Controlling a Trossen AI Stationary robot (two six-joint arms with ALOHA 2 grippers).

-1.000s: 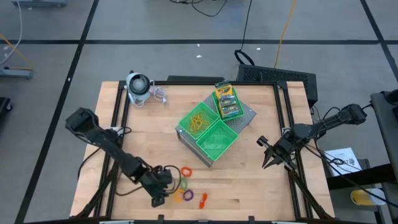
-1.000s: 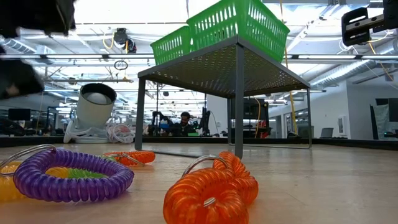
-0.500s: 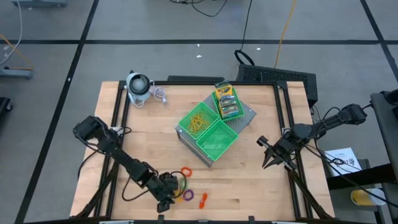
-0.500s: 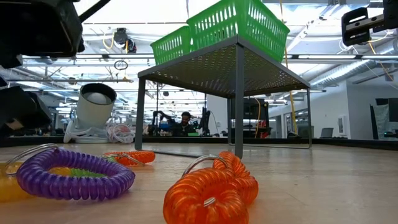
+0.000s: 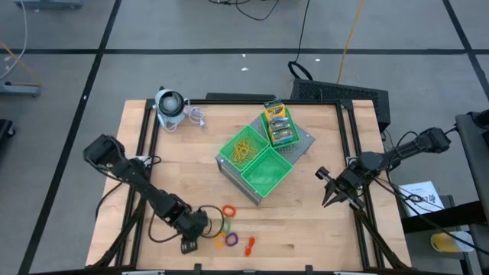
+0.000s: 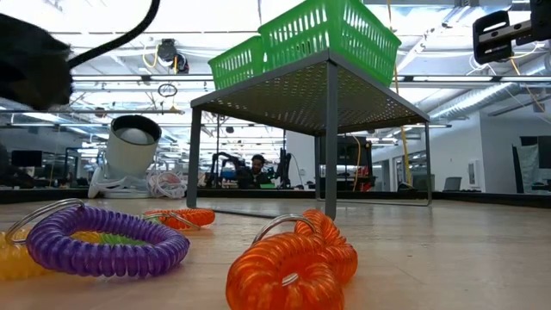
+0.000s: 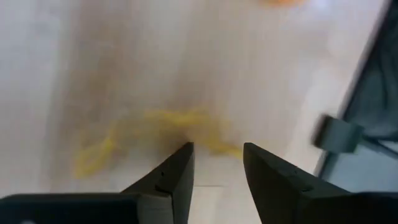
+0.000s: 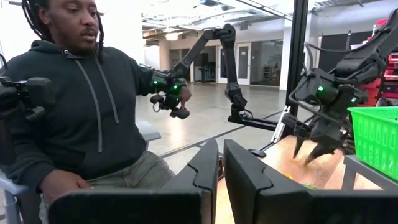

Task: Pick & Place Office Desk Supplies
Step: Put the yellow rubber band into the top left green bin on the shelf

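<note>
Coiled rings [image 5: 228,229] in orange, purple and yellow lie near the front edge of a pale wooden table [image 5: 191,168], in a large open workshop. The left hand [image 5: 189,243] hovers beside them, fingers parted, holding nothing. The right hand [image 5: 328,197], pressed closed and empty, waits at the table's right edge.

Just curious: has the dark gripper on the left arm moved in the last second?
Yes. In the high view the left gripper has slid slightly to the left, away from the purple coiled ring. The green square trays stayed put.
</note>
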